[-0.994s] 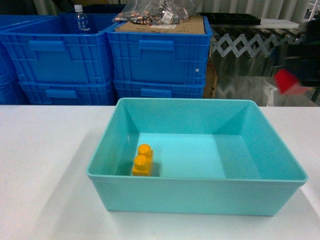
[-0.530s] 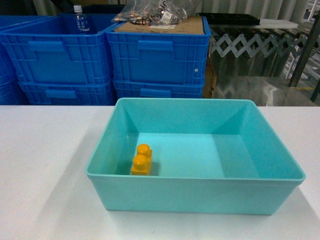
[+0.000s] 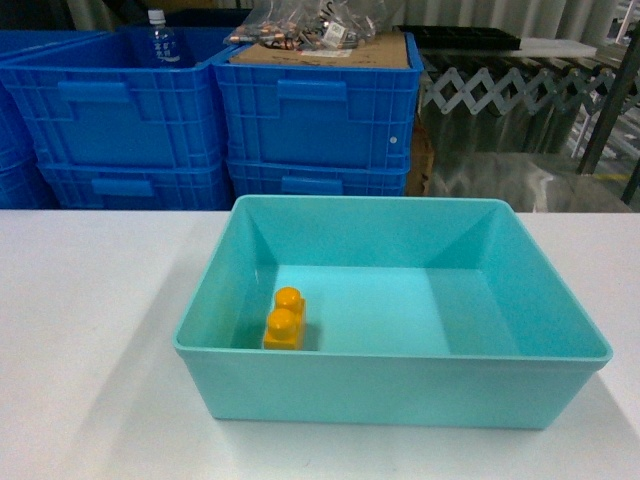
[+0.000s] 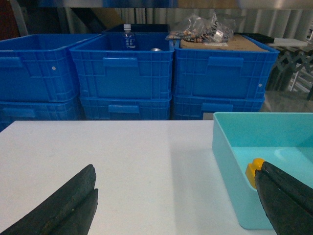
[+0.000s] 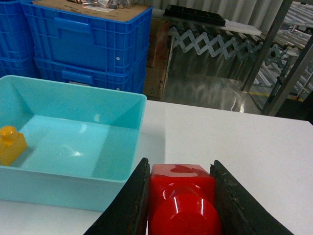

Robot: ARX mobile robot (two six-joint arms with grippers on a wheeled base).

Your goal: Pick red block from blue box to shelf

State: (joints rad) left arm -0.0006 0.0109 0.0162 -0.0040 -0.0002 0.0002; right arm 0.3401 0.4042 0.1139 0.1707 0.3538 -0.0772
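Bare worktop (image 3: 90,300) lies open at nine and three o'clock of the blue box (image 3: 392,388), while stacked blue crates (image 3: 315,110) wall off twelve o'clock.

Red block (image 5: 180,198) clamped between both fingers (image 5: 128,205) of right gripper (image 5: 180,215) at 6 o'clock, stud toward camera, over white table (image 5: 230,142). Blue box (image 5: 98,183) at 9 o'clock, orange-yellow brick (image 5: 11,144) inside by its left wall. Shelf posts (image 5: 274,54) at 2 o'clock.

Left end effector (image 4: 176,205): two matte black fingers (image 4: 68,205) with a slightly rough, grainy surface, tapering to blunt rounded tips; a lengthwise seam divides the left-hand one. Right end effector (image 5: 180,200): two black fingers (image 5: 128,205) of the same coarse finish, curved outer edges, flat inner faces.
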